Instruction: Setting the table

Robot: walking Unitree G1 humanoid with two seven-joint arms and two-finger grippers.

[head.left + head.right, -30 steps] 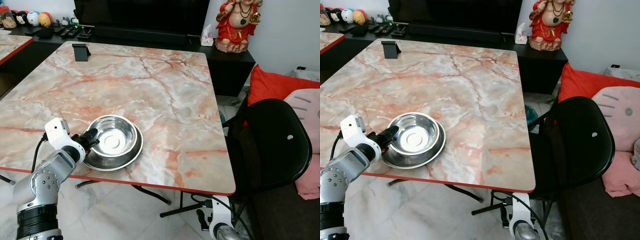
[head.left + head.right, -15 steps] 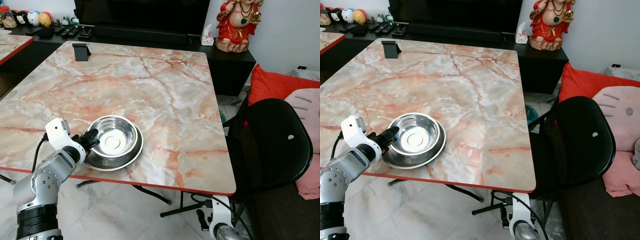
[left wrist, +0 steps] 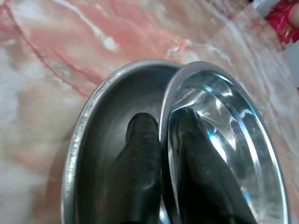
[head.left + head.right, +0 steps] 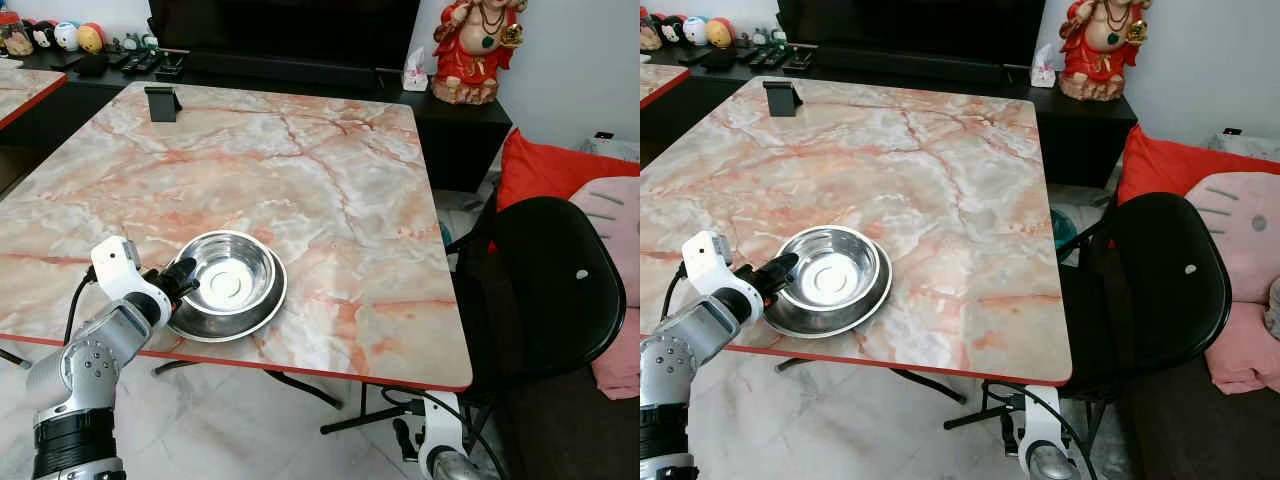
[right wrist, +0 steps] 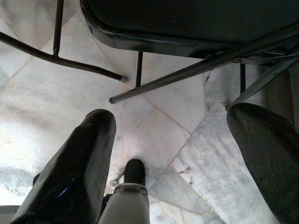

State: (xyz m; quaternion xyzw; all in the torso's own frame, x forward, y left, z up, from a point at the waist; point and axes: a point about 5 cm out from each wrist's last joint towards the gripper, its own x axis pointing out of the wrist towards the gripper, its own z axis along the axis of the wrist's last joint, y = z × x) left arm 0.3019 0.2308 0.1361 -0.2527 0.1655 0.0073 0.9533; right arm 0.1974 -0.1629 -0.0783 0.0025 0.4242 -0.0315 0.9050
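The left tool [image 4: 183,276] is clamped on the thin rim of the shiny round steel bowl [image 4: 232,274], which sits in a wider steel plate [image 4: 262,308] near the front edge of the pink marbled tabletop [image 4: 300,170], so only this first place seems laid, while the right tool [image 5: 170,158], fingers apart, hangs idle.
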